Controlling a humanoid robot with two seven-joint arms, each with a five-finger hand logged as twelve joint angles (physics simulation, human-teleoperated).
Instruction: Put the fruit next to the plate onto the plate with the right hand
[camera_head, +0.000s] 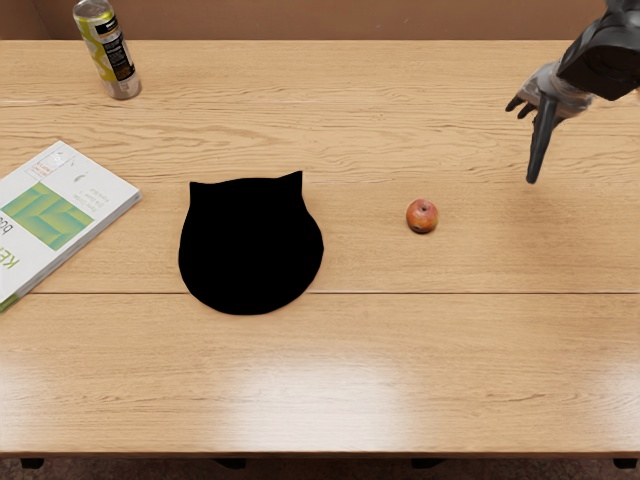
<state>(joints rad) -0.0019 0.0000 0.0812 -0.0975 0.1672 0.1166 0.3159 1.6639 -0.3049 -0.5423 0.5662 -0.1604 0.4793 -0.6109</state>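
the right hand (545, 100), fingers spread and empty, should come down over the apple (422, 215) from above and close evenly, lest it roll away.

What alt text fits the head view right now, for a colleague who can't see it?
A red apple lies on a wooden table to the right of a black, cat-head-shaped plate, not touching it; the plate holds nothing. The right hand is open at the upper right, away from the apple. A book and a bottle are at the left.
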